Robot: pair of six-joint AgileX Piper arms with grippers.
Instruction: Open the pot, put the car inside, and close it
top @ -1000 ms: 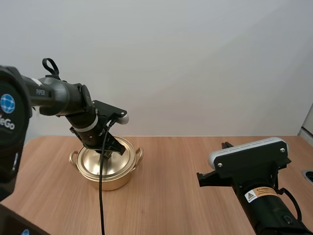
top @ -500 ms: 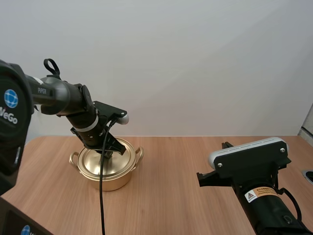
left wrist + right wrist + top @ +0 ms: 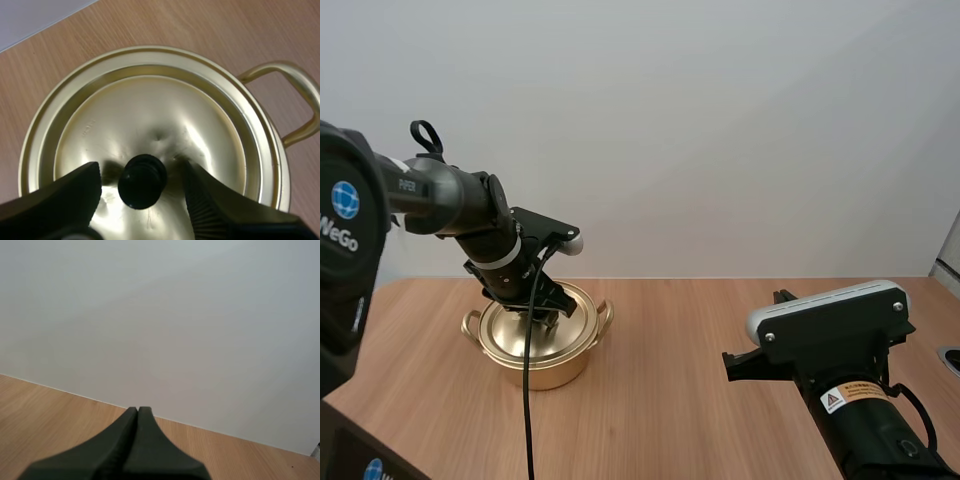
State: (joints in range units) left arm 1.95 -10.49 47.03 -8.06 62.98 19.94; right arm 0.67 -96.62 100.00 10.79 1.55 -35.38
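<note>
Round black knob (image 3: 143,180) on the shiny gold metal pot's (image 3: 555,366) lid (image 3: 150,115) sits between the left gripper's (image 3: 142,171) parted fingers, with the arm angled down over it. The right gripper (image 3: 137,412) is pressed together, empty.

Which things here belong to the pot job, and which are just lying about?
For the job: pot; lid, on it; black knob; left gripper, open either side of the knob.
Lying about: table; right gripper, shut on nothing.

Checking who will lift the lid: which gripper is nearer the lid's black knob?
Left. The left gripper straddles the knob, its open fingers on either side without touching it. The right gripper, shut, is far off at the table's other side.
</note>
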